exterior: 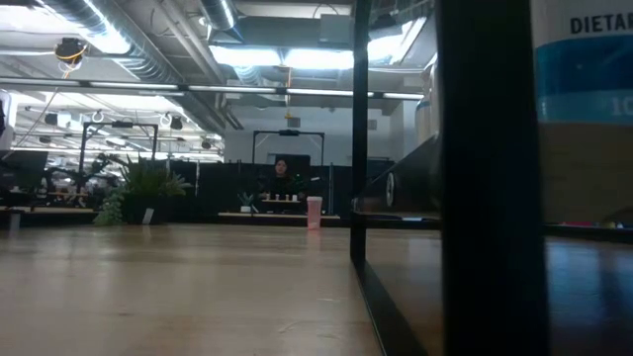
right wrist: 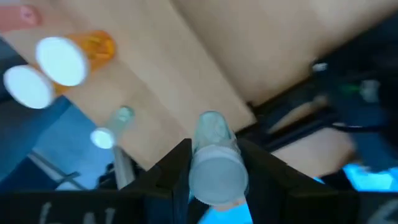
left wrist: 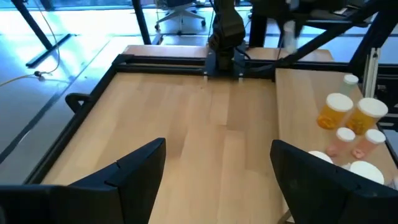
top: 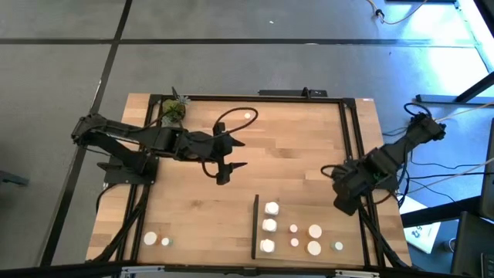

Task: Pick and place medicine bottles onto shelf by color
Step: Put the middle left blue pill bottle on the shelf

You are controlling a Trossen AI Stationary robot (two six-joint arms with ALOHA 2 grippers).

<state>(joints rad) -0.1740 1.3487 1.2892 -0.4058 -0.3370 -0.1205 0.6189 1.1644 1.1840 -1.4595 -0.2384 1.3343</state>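
High view, table: I am looking straight down on the wooden table (top: pixel 231 193), with a small green plant (top: pixel 174 110) sitting at its far left corner.
High view, left gripper: my left gripper (top: pixel 228 170) is hovering over the bare middle of the table, fingers spread apart and gripping nothing.
High view, right gripper: my right gripper (top: pixel 345 193) is hanging at the table's right edge, just beyond the shelf's far right corner; from up here I cannot tell what it is carrying.
High view, shelf: the shelf (top: pixel 305 212) is lying at the near right corner of the table, with its black upright strip (top: pixel 255 225) along its left edge.
High view, medicine bottles: the medicine bottles on the shelf (top: pixel 269 225) are standing in rows beside the strip and toward the shelf's near edge; two more bottles (top: pixel 157 240) are waiting near the table's near left corner.
Low view: the black strip (exterior: pixel 493 178) is blocking much of my sight, and neither gripper is showing.
Left wrist view: the left fingers (left wrist: pixel 134 171) are standing wide over bare wood, with orange bottles (left wrist: pixel 353 113) off to one side.
Right wrist view: the right fingers (right wrist: pixel 166 169) are clamping a pale clear bottle (right wrist: pixel 215 162) with a grey cap, held above the table edge; orange white-capped bottles (right wrist: pixel 65 59) are standing farther off.
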